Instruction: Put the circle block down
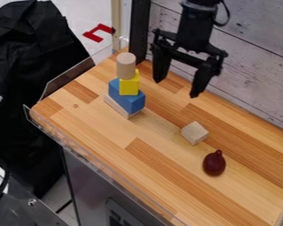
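gripper (pixel 177 88) at upper right, 2 fingers spread, nothing between them. circle block (pixel 126 65), upright, tops a stack of 4: under it yellow block (pixel 129 86), blue block (pixel 126 96), pale wood base block (pixel 116 107). loose on counter (pixel 102 128): wood cube (pixel 194 133), near dark red pear-shaped object (pixel 214 164).

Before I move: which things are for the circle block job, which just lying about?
Job:
- round block
- yellow block under it
- blue block
- pale base block
- open hand

Lying about:
- wooden cube
- dark red pear-shaped thing
- black cloth
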Controlling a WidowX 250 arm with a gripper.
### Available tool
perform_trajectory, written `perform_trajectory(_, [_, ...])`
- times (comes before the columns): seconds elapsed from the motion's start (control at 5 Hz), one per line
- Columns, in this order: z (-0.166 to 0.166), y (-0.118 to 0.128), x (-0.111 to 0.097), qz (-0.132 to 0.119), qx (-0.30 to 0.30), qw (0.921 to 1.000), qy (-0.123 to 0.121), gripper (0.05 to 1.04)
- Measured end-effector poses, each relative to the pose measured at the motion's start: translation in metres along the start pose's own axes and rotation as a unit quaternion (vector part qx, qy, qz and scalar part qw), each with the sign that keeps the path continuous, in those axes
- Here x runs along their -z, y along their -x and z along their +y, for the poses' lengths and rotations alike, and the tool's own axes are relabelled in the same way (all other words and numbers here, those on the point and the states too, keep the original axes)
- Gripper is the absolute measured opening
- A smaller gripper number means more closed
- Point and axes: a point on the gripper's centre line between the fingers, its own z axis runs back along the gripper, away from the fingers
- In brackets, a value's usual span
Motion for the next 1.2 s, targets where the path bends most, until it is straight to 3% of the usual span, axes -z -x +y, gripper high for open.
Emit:
perform_trajectory(0.6, [0.057,-0.005,-0.032,-0.040,-0.065,0.9970,0.016,1.001])
perform_trajectory(1.2, [0.091,0.000,-0.027,-0.028,-0.110,0.9934,0.016,1.001])
